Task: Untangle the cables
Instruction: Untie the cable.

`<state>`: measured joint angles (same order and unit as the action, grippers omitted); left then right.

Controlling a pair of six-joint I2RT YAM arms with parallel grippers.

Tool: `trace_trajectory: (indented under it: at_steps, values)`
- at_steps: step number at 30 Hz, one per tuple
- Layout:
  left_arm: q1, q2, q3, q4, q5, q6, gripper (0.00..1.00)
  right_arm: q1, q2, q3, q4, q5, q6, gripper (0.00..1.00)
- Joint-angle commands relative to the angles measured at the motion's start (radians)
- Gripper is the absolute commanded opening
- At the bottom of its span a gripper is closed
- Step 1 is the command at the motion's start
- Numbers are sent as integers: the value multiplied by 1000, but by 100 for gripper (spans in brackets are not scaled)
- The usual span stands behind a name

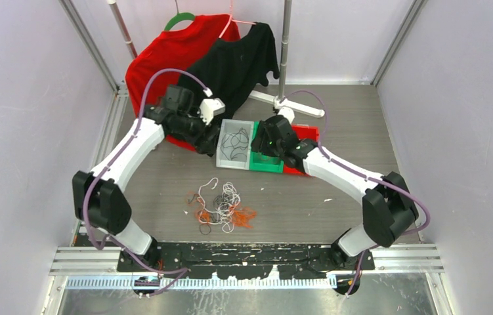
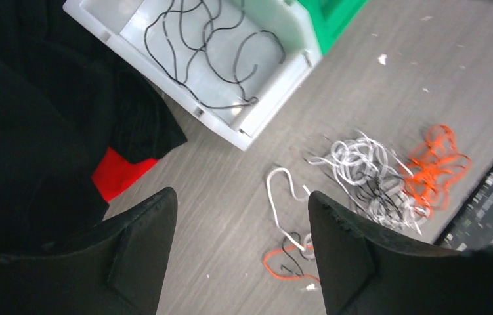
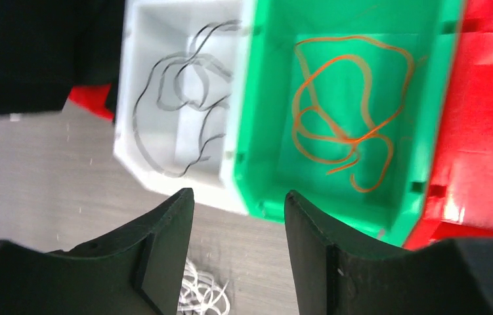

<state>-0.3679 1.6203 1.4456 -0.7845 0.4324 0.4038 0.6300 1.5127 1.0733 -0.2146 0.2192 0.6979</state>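
Note:
A loose tangle of white, black and orange cables [image 1: 220, 205] lies on the table in front of the bins. In the left wrist view the white and black strands [image 2: 368, 174] lie beside an orange bunch [image 2: 437, 164]. Several black cables [image 2: 204, 46] lie in the white bin [image 1: 227, 157]. An orange cable [image 3: 342, 118] lies coiled in the green bin [image 3: 257, 98]. My left gripper [image 2: 240, 249] hangs open over bare table beside the white bin, holding nothing. Above the near rim of the green bin, my right gripper [image 3: 240, 249] is open and holds nothing.
A red bin [image 1: 306, 134] stands right of the green one. A red shirt [image 1: 171, 46] and a black shirt [image 1: 240, 59] hang from a rack behind the bins and drape onto the table by my left arm. The rack's pole [image 1: 285, 46] has a white foot [image 1: 296, 105].

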Motion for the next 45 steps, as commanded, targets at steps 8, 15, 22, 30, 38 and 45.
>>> trace_trajectory:
  at_steps: [8,15,22,30,38,45]
  values:
    - [64,-161,-19,-519,224,305,75,365,-40,-63,26,-92,-183,59]
    - [83,-238,-253,-507,153,441,69,470,9,-96,178,-51,-206,57]
    - [82,-277,-472,-324,108,430,65,456,-84,-191,198,133,-100,46]
    - [40,-247,-608,13,26,269,64,389,-395,-405,225,281,46,46]
    - [12,-186,-609,109,-32,213,48,346,-498,-435,190,295,72,44]
    - [12,-279,-589,0,-52,284,11,329,-487,-434,207,277,76,40]
